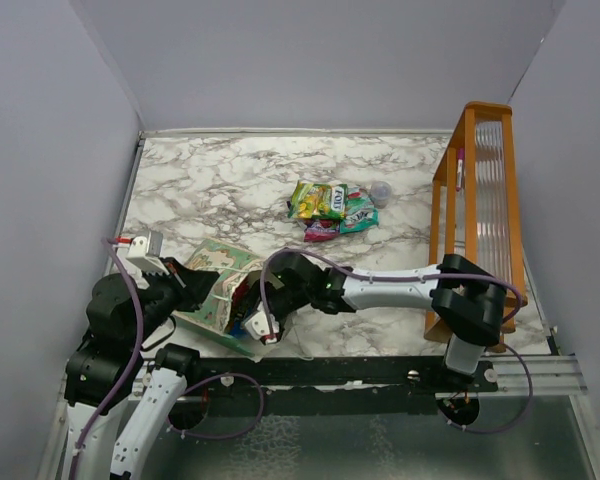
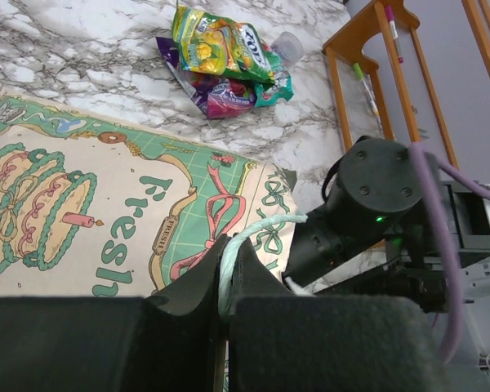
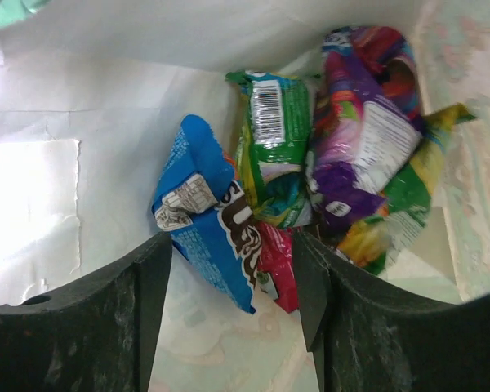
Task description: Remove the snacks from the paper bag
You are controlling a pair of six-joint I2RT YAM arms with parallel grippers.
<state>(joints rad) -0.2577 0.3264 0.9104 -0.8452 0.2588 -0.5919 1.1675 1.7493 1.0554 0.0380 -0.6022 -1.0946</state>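
Observation:
The paper bag (image 1: 212, 290) lies on its side at the near left, its cream patterned front up (image 2: 106, 212). My left gripper (image 1: 187, 272) is shut on its pale string handle (image 2: 229, 257). My right gripper (image 1: 248, 300) reaches into the bag's mouth. In the right wrist view it is open (image 3: 233, 278) inside the white interior, its fingers either side of the ends of a blue packet (image 3: 204, 220) and a pink-red packet (image 3: 276, 265). A green packet (image 3: 269, 147) and a purple packet (image 3: 359, 139) lie behind. Three more snacks (image 1: 328, 207) lie piled on the table.
A small clear cup (image 1: 380, 192) stands right of the snack pile. The orange wooden rack (image 1: 477, 215) stands along the right side. My right arm (image 2: 376, 204) crosses just beyond the bag's mouth. Grey walls enclose the marble table (image 1: 210, 180).

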